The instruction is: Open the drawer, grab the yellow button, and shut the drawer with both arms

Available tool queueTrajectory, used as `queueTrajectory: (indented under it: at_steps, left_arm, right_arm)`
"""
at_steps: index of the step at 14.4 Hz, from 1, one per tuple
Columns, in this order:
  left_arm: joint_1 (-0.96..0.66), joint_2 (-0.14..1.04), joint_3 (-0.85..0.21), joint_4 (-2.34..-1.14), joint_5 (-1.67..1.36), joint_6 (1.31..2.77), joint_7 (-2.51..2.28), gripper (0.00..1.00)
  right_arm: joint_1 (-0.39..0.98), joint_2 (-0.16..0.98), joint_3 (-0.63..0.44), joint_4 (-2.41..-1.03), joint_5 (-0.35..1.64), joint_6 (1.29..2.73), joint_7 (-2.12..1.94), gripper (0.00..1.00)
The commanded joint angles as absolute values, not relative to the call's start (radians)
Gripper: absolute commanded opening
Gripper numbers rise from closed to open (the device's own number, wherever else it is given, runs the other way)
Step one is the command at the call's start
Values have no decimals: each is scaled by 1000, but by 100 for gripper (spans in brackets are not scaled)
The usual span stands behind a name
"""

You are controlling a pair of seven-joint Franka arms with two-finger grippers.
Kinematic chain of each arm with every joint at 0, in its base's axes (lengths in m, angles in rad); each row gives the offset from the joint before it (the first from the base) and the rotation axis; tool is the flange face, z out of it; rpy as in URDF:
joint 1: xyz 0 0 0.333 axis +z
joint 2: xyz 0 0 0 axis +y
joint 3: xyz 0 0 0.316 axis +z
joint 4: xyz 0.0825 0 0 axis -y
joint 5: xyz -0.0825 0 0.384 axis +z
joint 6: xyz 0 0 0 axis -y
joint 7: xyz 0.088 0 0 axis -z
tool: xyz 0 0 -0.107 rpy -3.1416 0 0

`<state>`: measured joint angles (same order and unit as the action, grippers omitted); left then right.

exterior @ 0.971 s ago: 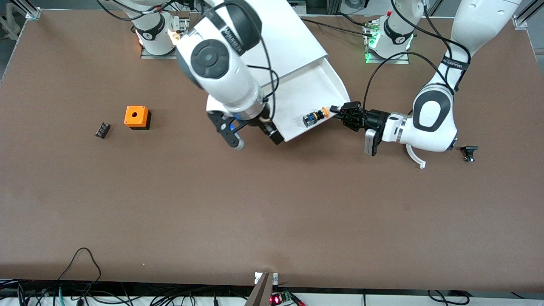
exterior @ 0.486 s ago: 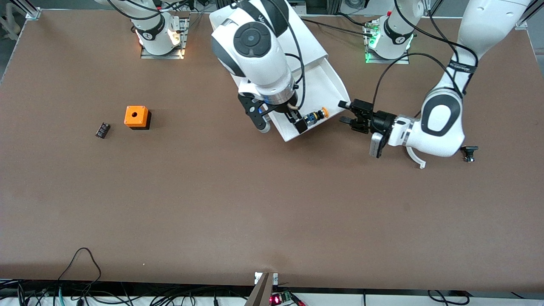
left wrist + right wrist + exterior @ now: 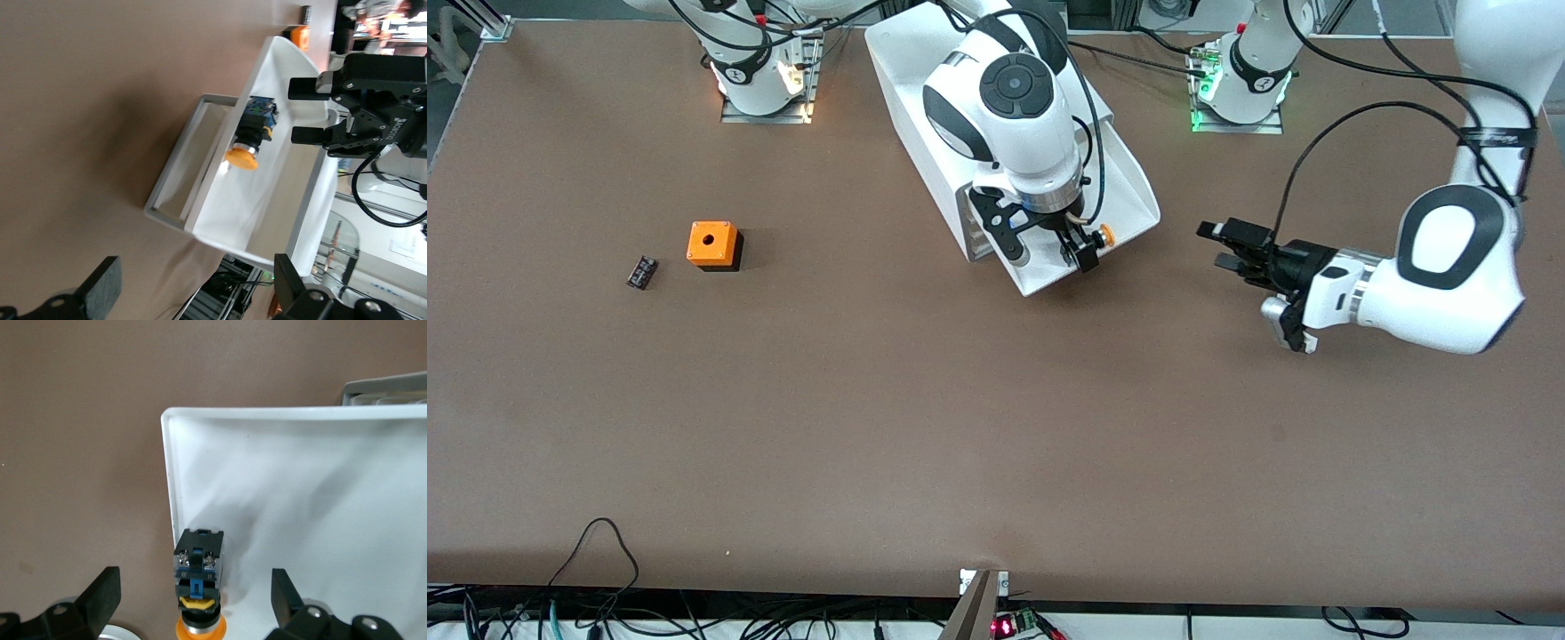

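1. You see the drawer (image 3: 1129, 191) pulled out; the button (image 3: 197, 587) lies in its front corner, mostly hidden in the front view.
2. The right gripper (image 3: 1047, 253) hangs over it, fingers spread, touching nothing.
3. The left gripper (image 3: 1224, 246) draws back over the table (image 3: 871, 427) beside the drawer, fingers spread, empty.

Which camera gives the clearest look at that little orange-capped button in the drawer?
The left wrist view: the button lies whole, cap and black-and-blue body, in the open drawer. The right wrist view shows its body lengthwise, the cap cut off at the edge. In the front view the right gripper hides all but the cap.
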<state>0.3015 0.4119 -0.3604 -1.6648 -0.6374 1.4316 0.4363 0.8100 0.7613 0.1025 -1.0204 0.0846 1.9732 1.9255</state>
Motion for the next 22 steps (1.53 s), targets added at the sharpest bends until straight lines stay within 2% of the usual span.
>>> queueTrajectory:
  at_steps: [1,3,4,5,6,7,8,9,14,17,19,22]
  left_arm:
    - [307,414,-364,-1548,-510,1378,309,100]
    - [302,413,-377,-1491,-380,1376,275,100]
    - [296,411,-382,-1477,-320,1376,269,100]
    - [293,405,-383,-1470,-258,1376,261,100]
    - [287,399,-385,-1456,-208,1377,259,100]
    - [269,396,-385,-1442,-151,1378,255,100]
    - [247,391,-385,-1424,-68,1378,255,100]
    - [214,390,-385,-1413,11,1378,253,100]
    - [91,396,-380,-1330,325,1379,256,100]
    - [89,420,-377,-1260,319,1391,256,100]
    - [89,420,-377,-1255,304,1393,226,100]
    - [107,423,-371,-1276,128,1431,-71,100]
  right_arm:
    - [844,795,80,-979,64,1985,1962,100]
    - [856,801,66,-979,64,1994,1965,96]
    - [857,804,66,-979,64,1999,1965,92]
    - [857,808,64,-979,58,2002,1964,83]
    - [857,810,67,-979,39,2003,1962,70]
    - [859,810,67,-979,29,2008,1957,49]
    - [859,810,67,-979,26,2009,1954,19]
    - [862,810,67,-979,26,2008,1953,0]
    - [847,798,66,-977,28,1985,1928,0]
    - [792,784,75,-910,34,1898,1803,0]
    - [740,775,80,-874,44,1839,1712,0]
    - [655,749,80,-873,96,1810,1553,0]
